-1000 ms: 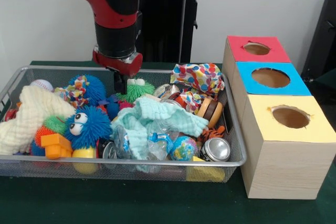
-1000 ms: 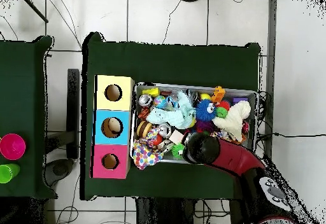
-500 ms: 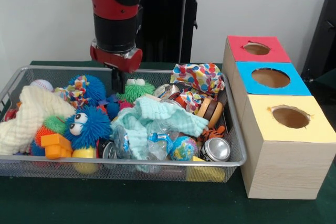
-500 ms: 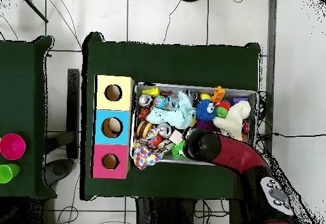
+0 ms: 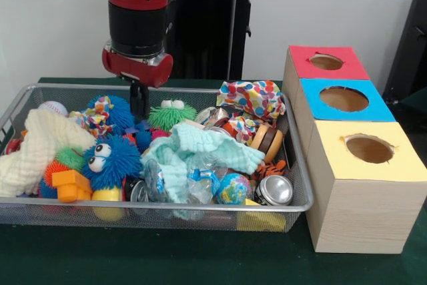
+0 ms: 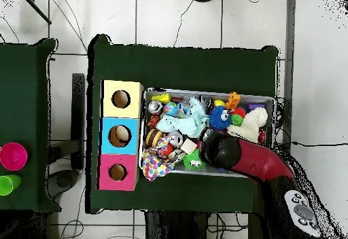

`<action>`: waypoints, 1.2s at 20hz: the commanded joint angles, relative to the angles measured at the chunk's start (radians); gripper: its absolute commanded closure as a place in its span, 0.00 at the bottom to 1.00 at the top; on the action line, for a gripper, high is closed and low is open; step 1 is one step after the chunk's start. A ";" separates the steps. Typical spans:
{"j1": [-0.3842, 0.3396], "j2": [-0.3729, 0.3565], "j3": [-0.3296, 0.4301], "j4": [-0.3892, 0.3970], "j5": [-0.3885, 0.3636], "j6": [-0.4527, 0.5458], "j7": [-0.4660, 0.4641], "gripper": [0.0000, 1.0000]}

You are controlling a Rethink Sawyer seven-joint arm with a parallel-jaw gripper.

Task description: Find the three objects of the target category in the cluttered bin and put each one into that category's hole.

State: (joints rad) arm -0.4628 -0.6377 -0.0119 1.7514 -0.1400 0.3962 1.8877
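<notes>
The wire mesh bin (image 5: 167, 89) is packed with toys, cloths and cans. My gripper (image 5: 139, 113) hangs at the back of the bin, between a blue fuzzy ball (image 5: 119, 110) and a green fuzzy toy with eyes (image 5: 171, 114), and nothing shows in it. A second blue fuzzy toy with big eyes (image 5: 110, 158) lies in front of it. To the right stands a wooden box with a red hole (image 5: 326, 62), a blue hole (image 5: 343, 99) and a yellow hole (image 5: 369, 149). In the overhead view the arm (image 6: 234, 156) covers the gripper beside the green toy (image 6: 194, 159).
A mint cloth (image 5: 200, 148), a cream cloth (image 5: 37, 145), a polka-dot cloth (image 5: 253, 98), a can (image 5: 275, 190), a globe ball (image 5: 233, 188) and an orange block (image 5: 70, 185) fill the bin. A pink cup (image 6: 12, 156) and a green cup (image 6: 5, 184) stand on a separate table.
In the front view the gripper has shifted left and risen slightly, away from the green fuzzy toy, which now shows in full. The bin's contents have not moved.
</notes>
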 commanded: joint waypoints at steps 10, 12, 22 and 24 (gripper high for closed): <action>0.079 -0.038 0.087 -0.099 0.003 -0.019 0.081 1.00; 0.105 -0.044 0.071 -0.099 0.012 -0.011 0.104 1.00; 0.223 0.016 0.012 -0.153 0.074 0.003 0.194 1.00; 0.239 0.036 0.004 -0.166 0.083 -0.004 0.205 1.00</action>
State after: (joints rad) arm -0.2606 -0.6706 -0.0157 1.6549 -0.1137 0.3966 1.8877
